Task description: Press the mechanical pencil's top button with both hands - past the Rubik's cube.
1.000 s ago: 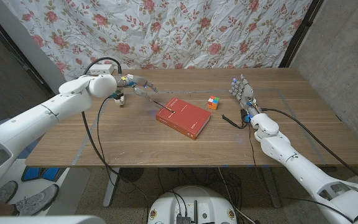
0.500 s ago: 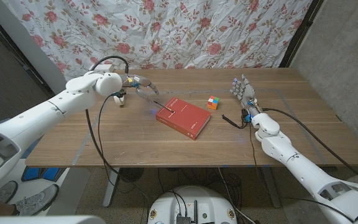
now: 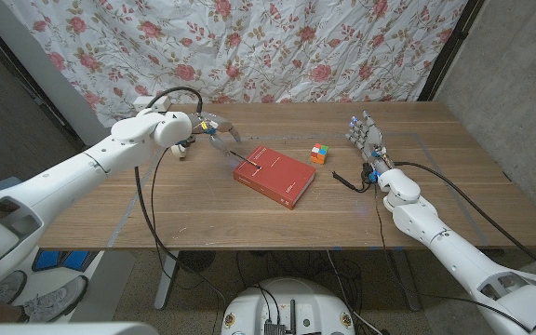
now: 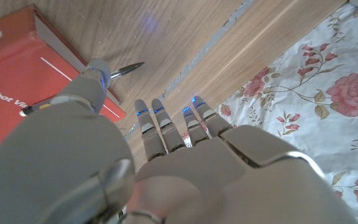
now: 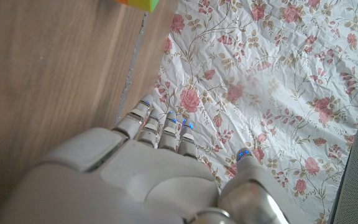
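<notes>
My arms were glossy white shells, rounded at the joints. A black cable looped off my left arm (image 3: 82, 167) and another ran along my right arm (image 3: 435, 233). My left hand (image 3: 214, 128) and right hand (image 3: 366, 135) were pale grey, with segmented silver-grey fingers (image 4: 154, 121) and small blue lights glowing at the tips. Coloured wiring showed at both wrists.
</notes>
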Motion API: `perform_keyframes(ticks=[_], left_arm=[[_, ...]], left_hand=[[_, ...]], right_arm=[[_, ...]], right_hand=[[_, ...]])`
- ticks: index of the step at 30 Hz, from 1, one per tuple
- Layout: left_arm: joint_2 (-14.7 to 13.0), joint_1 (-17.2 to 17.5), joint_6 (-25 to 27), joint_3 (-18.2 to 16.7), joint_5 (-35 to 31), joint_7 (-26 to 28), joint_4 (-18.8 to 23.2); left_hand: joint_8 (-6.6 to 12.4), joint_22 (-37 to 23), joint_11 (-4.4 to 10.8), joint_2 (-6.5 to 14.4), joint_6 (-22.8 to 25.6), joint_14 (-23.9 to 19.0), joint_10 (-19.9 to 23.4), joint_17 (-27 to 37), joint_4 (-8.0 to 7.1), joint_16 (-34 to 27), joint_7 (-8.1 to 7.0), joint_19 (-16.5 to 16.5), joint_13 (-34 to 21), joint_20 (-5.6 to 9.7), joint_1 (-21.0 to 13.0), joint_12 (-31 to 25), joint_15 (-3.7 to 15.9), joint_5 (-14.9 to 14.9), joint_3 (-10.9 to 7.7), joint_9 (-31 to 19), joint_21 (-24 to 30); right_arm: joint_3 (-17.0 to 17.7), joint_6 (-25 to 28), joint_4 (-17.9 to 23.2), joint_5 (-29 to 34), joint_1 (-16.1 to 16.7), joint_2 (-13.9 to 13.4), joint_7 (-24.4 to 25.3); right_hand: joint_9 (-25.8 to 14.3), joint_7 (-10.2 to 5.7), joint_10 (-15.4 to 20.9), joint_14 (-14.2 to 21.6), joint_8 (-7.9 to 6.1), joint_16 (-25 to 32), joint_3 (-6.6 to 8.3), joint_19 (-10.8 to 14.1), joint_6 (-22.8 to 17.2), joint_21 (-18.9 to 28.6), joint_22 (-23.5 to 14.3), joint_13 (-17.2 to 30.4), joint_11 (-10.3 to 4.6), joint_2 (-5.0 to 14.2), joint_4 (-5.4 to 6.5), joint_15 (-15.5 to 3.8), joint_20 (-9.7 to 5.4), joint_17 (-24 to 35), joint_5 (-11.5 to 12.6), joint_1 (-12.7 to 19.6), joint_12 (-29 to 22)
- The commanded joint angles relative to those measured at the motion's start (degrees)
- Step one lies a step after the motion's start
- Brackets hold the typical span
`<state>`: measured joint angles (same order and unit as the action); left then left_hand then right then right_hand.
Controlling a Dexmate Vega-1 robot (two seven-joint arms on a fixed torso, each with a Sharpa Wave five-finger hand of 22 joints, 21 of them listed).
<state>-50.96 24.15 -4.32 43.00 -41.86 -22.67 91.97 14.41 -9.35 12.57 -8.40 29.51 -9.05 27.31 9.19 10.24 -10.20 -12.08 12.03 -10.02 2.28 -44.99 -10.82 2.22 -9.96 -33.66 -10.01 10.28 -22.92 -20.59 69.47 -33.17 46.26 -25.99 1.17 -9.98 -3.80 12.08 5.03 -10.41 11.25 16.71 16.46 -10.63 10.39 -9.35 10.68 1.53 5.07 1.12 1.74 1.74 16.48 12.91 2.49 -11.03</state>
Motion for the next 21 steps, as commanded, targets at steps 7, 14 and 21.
perform_keyframes(ticks=[7,14,21], left_arm=[[2.3,1.0,1.0,1.4,-3.8,2.1,-0.9],[3.1,1.3,1.5,2.2,-4.4,2.5,-1.6],[3.4,1.5,1.9,2.6,-4.8,3.2,-2.1]], left_hand=[[-0.37,-0.1,0.13,1.9,2.2,-2.4,4.3,0.3,-0.26,-0.2,-0.05,1.3,-0.1,5.02,-3.6,-0.3,9.28,0.0,1.81,-0.3,0.3],[-0.53,-0.1,0.12,2.3,2.6,-2.9,4.7,0.3,-0.3,-0.3,-0.05,1.7,0.0,4.85,-4.2,-0.1,9.04,0.0,2.11,-0.3,0.4],[-0.85,-0.2,0.13,3.1,2.8,-3.7,5.2,0.3,-0.28,-0.4,-0.08,2.4,0.0,4.54,-5.2,0.0,9.18,-0.2,2.32,-0.3,0.6]], right_arm=[[0.3,-0.1,0.0,-0.3,0.4,-0.5,-0.4],[0.4,-0.3,-0.1,-0.5,0.5,-0.7,-0.7],[0.4,-0.4,-0.3,-0.6,0.5,-0.6,-1.0]], right_hand=[[-0.1,-0.05,0.6,0.4,-0.38,0.4,0.4,0.2,-0.6,0.3,-0.2,0.2,0.16,0.07,0.22,0.14,0.07,-0.2,0.3,0.1,-0.2],[-0.1,-0.14,0.6,0.4,-0.4,0.4,0.44,0.2,-0.7,0.3,-0.2,0.2,0.08,0.08,0.23,0.18,0.07,-0.2,0.3,0.1,-0.2],[-0.1,-0.18,0.6,0.4,-0.42,0.4,0.48,0.1,-0.8,0.3,-0.2,0.2,0.11,0.08,0.26,0.19,0.06,-0.4,0.3,0.0,-0.2]])
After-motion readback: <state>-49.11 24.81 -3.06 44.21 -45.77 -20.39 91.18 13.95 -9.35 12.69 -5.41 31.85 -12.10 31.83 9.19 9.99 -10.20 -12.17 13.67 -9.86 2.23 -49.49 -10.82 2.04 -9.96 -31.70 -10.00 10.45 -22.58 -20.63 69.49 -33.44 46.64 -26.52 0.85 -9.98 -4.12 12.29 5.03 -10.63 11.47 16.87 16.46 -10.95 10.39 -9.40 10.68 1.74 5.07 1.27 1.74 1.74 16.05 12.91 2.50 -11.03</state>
